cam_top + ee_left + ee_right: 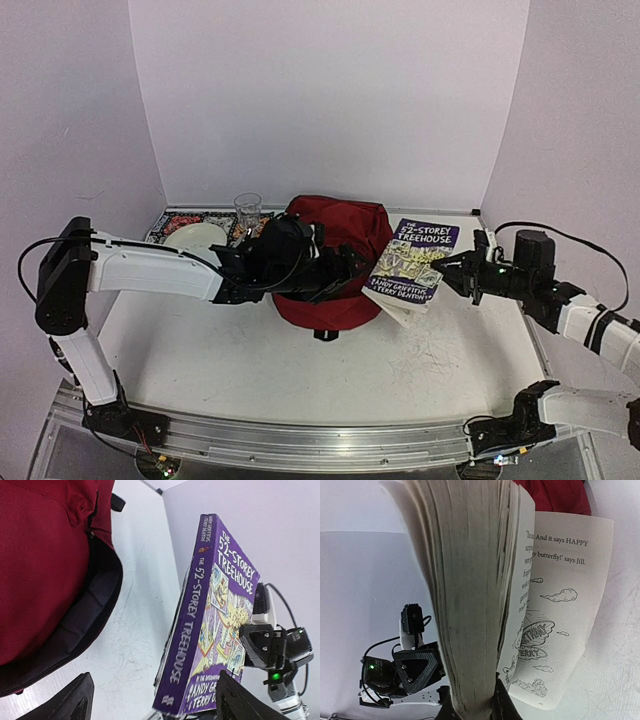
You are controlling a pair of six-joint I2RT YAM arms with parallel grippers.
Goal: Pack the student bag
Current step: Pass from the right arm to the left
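i hold the book [415,260] clamped by its page edge in my right gripper [455,270], just beside the student bag [335,225], whose open mouth lies by my left gripper [348,263], jaws wide and empty; the book is not yet inside.

The bag [340,225] is matt, dark-red woven cloth with a smoother black lining, the book [415,260] has a glossy purple card cover over rough-edged cream paper pages, the glass [247,212] is clear and shiny, and the white counter [250,350] looks matt and scuffed.
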